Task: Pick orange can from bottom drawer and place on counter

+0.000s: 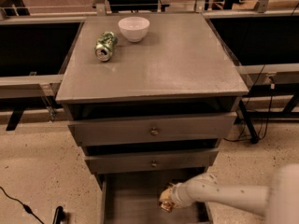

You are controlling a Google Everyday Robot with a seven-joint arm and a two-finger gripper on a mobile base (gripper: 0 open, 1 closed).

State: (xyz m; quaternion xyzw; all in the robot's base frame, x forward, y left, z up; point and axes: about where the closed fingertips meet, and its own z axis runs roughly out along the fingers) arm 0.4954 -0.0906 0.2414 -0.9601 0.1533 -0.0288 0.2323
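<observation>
The orange can (165,202) shows as a small shiny orange-gold shape inside the open bottom drawer (131,202), toward its right side. My gripper (167,200) reaches into the drawer from the lower right on a white arm (224,199) and is closed around the can, just above the drawer floor. The arm hides part of the can. The counter (163,64) is the flat grey top of the cabinet, above and behind the gripper.
A green-and-white can (105,45) lies on its side at the counter's back left, next to a white bowl (134,28). The two upper drawers with brass knobs (153,131) stand slightly open above the bottom drawer. A black cable (18,204) lies on the floor at left.
</observation>
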